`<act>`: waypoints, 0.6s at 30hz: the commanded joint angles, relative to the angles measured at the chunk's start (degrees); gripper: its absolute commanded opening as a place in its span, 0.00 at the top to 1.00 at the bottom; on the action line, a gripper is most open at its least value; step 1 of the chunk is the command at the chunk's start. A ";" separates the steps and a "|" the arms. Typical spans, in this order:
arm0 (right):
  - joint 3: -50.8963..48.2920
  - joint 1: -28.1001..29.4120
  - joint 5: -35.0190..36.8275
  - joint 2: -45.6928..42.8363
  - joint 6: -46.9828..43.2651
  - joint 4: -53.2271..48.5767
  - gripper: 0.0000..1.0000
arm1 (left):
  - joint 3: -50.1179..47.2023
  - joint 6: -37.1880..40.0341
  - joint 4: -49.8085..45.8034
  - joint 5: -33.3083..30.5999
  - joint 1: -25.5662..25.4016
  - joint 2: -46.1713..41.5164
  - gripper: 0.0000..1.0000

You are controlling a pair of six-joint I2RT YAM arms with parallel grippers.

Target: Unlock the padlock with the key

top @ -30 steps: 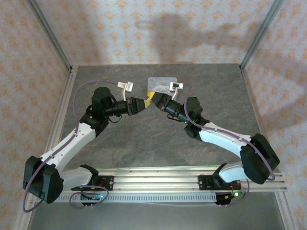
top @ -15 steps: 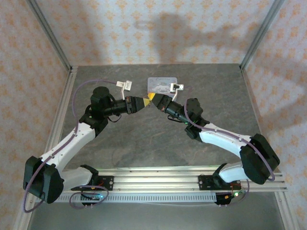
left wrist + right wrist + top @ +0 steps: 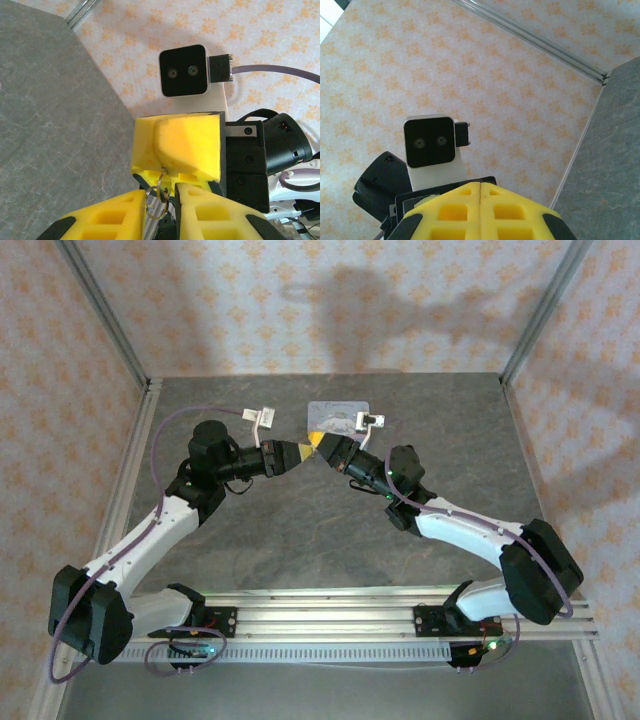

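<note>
Change over the last second is negligible. In the top view the left hand point(image 3: 298, 454) and the right hand point(image 3: 322, 445) remain tip to tip in the air above the worktop point(image 3: 300, 540), with only a slight shift at the right wrist. On that evidence the task is judged to be in the fine-alignment step, key to keyhole, and nothing shows the lock open yet. In the left wrist view the left hand's two fingers point(image 3: 115, 215) stand a little apart, still closing. A thin metal ring point(image 3: 155, 202) sits at those fingertips. A thin metal piece, taken to be the key point(image 3: 161, 176), runs from the ring up to the tip of the right hand. The right hand's fingers are pressed together with the seam closed, and their grip on the key is inferred, not seen. The padlock body cannot be made out between the left hand's fingers. The keyhole is hidden, so whether the key has entered cannot be told. From above, both items are too small to make out. Just beyond the hands a light-blue tin point(image 3: 332, 413) lies on the worktop, partly covered by the right wrist camera.
</note>
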 commanded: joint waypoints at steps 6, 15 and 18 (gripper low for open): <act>0.55 0.47 -0.32 0.93 0.16 4.12 1.00 | 1.08 -0.17 3.11 1.89 0.28 0.32 0.79; 1.52 0.81 -0.50 2.02 0.25 4.42 1.00 | 1.64 0.36 2.45 2.06 0.30 0.33 0.94; 1.81 0.91 -0.52 2.21 -0.06 4.09 1.00 | 1.93 1.26 1.27 1.99 0.21 0.19 1.00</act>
